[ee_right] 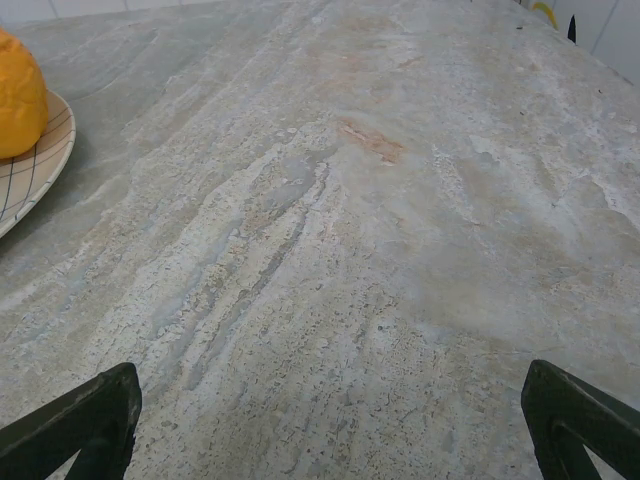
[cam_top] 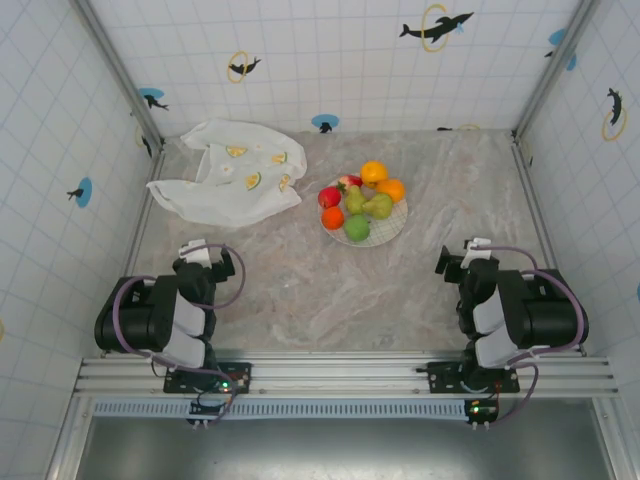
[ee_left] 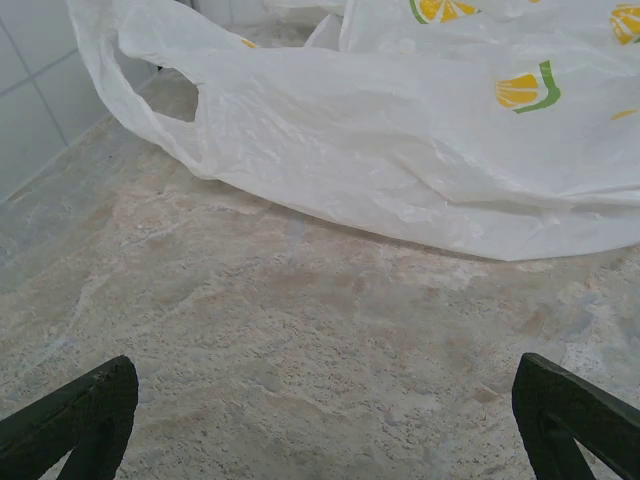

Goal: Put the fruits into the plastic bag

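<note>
The plastic bag (cam_top: 232, 185), white and crumpled with lemon-slice prints, lies at the far left of the tabletop (cam_top: 300, 300). The fruits (cam_top: 362, 203) are piled on a checked plate (cam_top: 388, 232) near the middle. The left gripper (ee_left: 320, 420) and right gripper (ee_right: 330, 420) are spread wide, holding nothing.

Count, this moment:
- One white crinkly plastic bag with lemon-slice print (cam_top: 228, 190), lying ahead of the left gripper (ee_left: 320, 440) fingers.
- One round checked plate (cam_top: 388, 236), ahead and to the left of the right gripper (ee_right: 325, 440) fingers.
- Eight small toy fruits heaped on it:
  - three orange round fruits (cam_top: 374, 172)
  - two red fruits (cam_top: 329, 197)
  - two yellow-green pears (cam_top: 378, 206)
  - one green round fruit (cam_top: 357, 228)
- Two grippers, each with two dark fingers.
</note>
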Motion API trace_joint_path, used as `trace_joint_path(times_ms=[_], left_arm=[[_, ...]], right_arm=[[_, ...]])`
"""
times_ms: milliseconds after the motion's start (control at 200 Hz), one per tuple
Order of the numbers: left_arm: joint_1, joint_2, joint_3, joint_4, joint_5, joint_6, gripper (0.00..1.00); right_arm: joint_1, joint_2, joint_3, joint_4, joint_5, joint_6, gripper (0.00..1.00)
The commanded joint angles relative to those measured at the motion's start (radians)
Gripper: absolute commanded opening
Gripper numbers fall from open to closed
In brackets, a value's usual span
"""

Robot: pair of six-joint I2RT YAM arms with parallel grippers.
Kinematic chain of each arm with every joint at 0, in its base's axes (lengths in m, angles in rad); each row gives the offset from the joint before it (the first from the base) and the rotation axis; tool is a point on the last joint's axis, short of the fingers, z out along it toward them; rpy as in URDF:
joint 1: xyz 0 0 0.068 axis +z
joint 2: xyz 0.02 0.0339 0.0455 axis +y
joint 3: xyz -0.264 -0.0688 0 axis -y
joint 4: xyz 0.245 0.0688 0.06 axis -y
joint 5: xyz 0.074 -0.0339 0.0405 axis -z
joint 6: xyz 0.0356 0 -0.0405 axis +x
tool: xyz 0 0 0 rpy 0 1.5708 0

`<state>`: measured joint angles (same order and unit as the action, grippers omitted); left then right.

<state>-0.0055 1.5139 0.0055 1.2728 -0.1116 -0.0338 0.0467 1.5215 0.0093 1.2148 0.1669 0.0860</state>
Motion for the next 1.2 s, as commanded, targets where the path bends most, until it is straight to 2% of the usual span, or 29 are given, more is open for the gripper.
trace_joint_path(times_ms=[0, 1191], left_arm=[[0.009, 0.001, -0.012, 0.019, 0.021, -0.017, 0.98], [0.019, 0.001, -0.006, 0.010, 0.036, -0.025, 0.98]], right_arm=[[0.004, -0.005, -0.016, 0.052, 0.013, -0.007, 1.00], [0.001, -0.006, -0.014, 0.049, 0.007, -0.006, 1.00]])
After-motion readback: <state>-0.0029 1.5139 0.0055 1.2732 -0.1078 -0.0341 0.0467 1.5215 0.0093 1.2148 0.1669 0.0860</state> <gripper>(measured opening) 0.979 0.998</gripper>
